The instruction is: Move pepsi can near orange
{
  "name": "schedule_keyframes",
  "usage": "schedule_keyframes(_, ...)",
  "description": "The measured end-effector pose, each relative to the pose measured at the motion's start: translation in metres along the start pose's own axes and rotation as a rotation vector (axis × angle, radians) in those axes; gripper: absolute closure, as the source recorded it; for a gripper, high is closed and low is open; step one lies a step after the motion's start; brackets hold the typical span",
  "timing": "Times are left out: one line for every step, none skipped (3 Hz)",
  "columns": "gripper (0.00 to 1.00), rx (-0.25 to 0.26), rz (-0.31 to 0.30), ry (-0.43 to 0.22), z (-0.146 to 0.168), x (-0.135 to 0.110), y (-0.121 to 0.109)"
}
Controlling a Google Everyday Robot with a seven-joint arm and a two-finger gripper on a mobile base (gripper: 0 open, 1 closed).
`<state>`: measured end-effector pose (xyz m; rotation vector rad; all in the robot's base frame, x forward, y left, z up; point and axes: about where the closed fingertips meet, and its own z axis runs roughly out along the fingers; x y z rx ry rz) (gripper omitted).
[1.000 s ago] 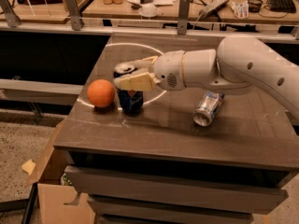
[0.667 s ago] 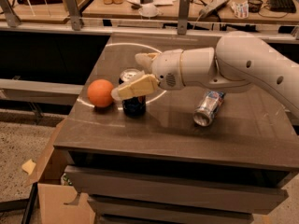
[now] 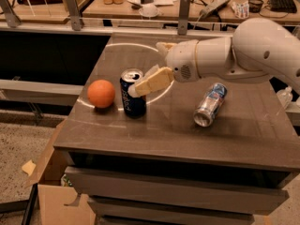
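Observation:
The pepsi can (image 3: pixel 131 96), dark navy with a silver top, stands upright on the dark table (image 3: pixel 154 135). The orange (image 3: pixel 101 93) rests just left of it with a small gap between them. My gripper (image 3: pixel 148 67) reaches in from the right on the white arm (image 3: pixel 243 55) and is open. Its near finger (image 3: pixel 151 81) lies in front of the can's upper right side. The far finger (image 3: pixel 164 46) is well behind the can. The can's top shows free between them.
A mostly silver can with blue markings (image 3: pixel 210 104) lies on its side on the table's right part. A railing and a cluttered desk (image 3: pixel 154 3) run behind the table. An open cardboard box (image 3: pixel 51 191) sits on the floor at the lower left.
The gripper has drawn back a little to the right and up off the can, so the can's top now shows. The can and the orange have stayed in place.

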<state>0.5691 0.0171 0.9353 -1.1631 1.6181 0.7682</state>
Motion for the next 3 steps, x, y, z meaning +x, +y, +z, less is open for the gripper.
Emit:
schedule_keyframes(0.0,0.15,-0.053,0.119,-0.068,0.01,-0.043)
schedule_keyframes(0.0,0.318,-0.088,0.269,-0.129,0.024,-0.082)
schedule_keyframes(0.0,0.37,-0.103,0.337,-0.151,0.04,-0.095)
